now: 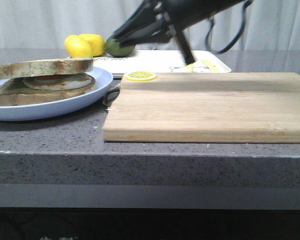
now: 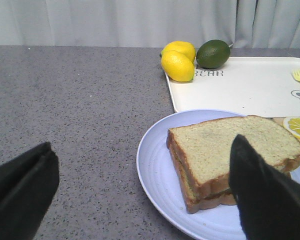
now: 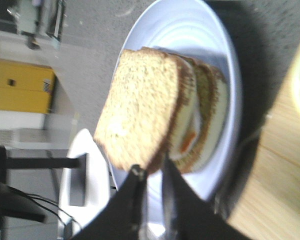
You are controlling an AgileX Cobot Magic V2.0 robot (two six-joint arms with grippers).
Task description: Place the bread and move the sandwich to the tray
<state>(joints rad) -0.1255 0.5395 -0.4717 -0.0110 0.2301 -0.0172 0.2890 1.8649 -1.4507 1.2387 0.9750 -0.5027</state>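
A long pale curtain [image 1: 50, 20] hangs in soft vertical folds across the whole back of the room, lit evenly and without hard shadows. In front of it runs a dark grey speckled stone counter [image 1: 55, 135] with a thick front edge, and below that edge everything falls into deep shadow. Seen from the right wrist camera, a yellow box-like cabinet [image 3: 20, 85] stands out of focus off past the counter, with black cables [image 3: 25, 202] trailing near it over a pale floor.
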